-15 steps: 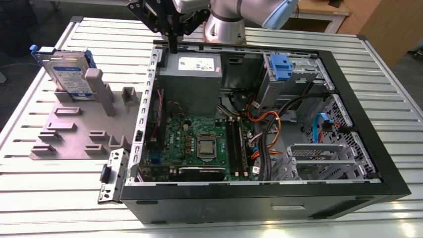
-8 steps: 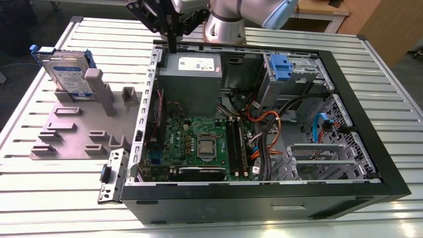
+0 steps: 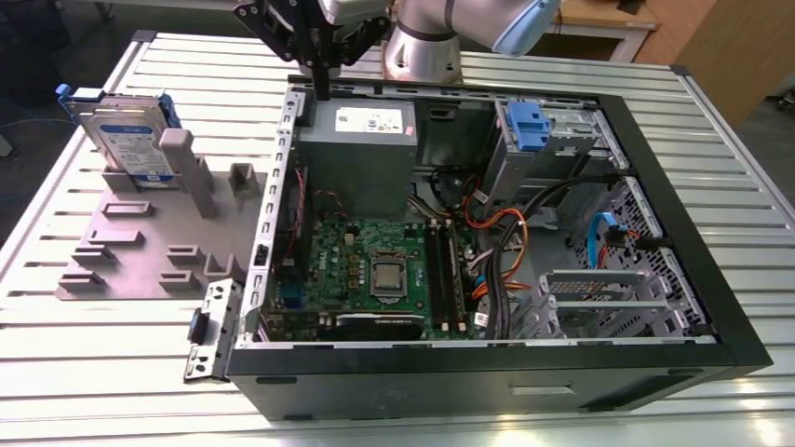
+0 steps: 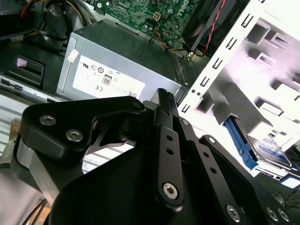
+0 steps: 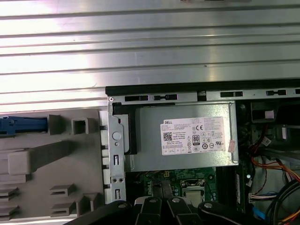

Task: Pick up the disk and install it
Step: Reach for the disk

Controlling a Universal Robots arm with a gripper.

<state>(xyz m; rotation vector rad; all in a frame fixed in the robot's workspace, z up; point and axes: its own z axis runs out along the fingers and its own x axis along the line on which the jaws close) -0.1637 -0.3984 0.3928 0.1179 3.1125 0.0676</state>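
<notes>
Pickup looks unstarted: hand (image 3: 320, 88), closed and empty, hangs over the computer case's (image 3: 497, 382) far wall, while the disk (image 3: 130, 140) stands upright in its grey fixture (image 3: 125, 251) at the exterior view's left, a gap to close.

We are logging the table (image 3: 100, 335) as gleaming ribbed bare metal | the disk (image 3: 128, 140) is showing silver metal in a blue plastic frame | the fixture (image 3: 137, 242) is looking like matt grey plastic | the power-supply box (image 3: 360, 158) is showing dull grey sheet metal under a white sticker | the gripper (image 4: 161, 96) is looking matt black with shiny screw heads
</notes>
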